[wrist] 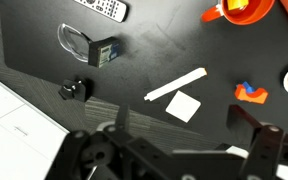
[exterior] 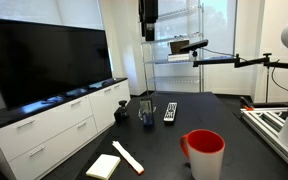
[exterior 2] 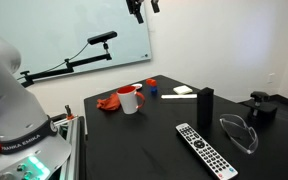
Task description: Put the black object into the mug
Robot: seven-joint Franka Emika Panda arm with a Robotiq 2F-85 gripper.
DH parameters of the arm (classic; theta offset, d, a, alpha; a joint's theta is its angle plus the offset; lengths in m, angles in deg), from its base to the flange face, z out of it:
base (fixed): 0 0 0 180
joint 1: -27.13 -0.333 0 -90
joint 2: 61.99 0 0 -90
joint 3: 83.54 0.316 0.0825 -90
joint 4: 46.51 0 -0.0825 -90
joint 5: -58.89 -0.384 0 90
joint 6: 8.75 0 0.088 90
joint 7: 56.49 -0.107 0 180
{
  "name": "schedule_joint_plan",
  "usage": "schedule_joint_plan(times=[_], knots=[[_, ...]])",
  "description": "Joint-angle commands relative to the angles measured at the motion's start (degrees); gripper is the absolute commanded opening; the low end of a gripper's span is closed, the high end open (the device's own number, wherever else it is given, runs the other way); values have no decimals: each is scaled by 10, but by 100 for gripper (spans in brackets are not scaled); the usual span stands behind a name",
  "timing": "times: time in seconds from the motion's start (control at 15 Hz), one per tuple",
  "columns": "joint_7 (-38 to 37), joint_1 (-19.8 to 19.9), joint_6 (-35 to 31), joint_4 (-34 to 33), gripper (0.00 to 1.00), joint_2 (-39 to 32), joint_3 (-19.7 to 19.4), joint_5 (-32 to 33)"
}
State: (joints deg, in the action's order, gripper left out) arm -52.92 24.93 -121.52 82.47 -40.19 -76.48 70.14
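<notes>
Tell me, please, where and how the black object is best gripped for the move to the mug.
Probably grip the black object on its upper part, coming straight down from above. It stands upright on end with its top free, while the safety glasses lie close beside its base, crowding a low sideways approach.

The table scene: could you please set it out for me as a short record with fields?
gripper: high above the table, jaws open, holding nothing
block: upright, next to the glasses, untouched
mug: upright, well apart from the block
remote: lying flat, near the block
clamp: squat, black, standing apart from the block
stick and pad: white, flat, side by side
task state: not begun; the block is not in the mug
</notes>
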Motion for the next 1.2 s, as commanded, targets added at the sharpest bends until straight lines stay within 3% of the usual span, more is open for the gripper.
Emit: schedule_joint_plan(times=[0.0,0.27,0.53,0.87,1.13], knots=[[-36,9,10,-19,100,-26,-10,18],[-78,49,12,-46,100,-87,-55,5],[-23,70,-20,-62,100,-143,-115,-72],[45,74,-70,-57,100,-195,-132,-138],[109,78,-77,-47,100,-211,-130,-141]])
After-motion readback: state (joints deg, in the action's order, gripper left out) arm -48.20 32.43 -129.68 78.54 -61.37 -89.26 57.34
